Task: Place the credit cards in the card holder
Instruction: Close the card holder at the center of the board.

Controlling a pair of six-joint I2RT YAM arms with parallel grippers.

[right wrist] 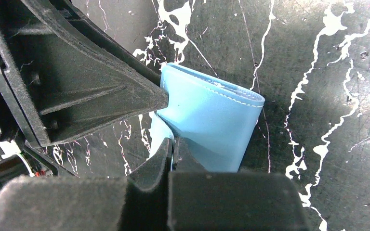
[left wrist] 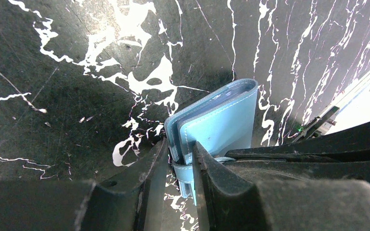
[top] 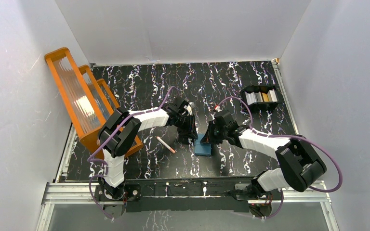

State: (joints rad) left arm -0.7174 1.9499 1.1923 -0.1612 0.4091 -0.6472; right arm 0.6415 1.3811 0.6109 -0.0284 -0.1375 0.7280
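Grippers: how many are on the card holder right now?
2. The left gripper clamps the card holder at its tab end; the right gripper pinches one cover.

A black table veined with white marbling fills the enclosure, plain white walls rising along its far, left and right edges. An aluminium rail runs along the table's near edge, and soft, even light falls across its surface.
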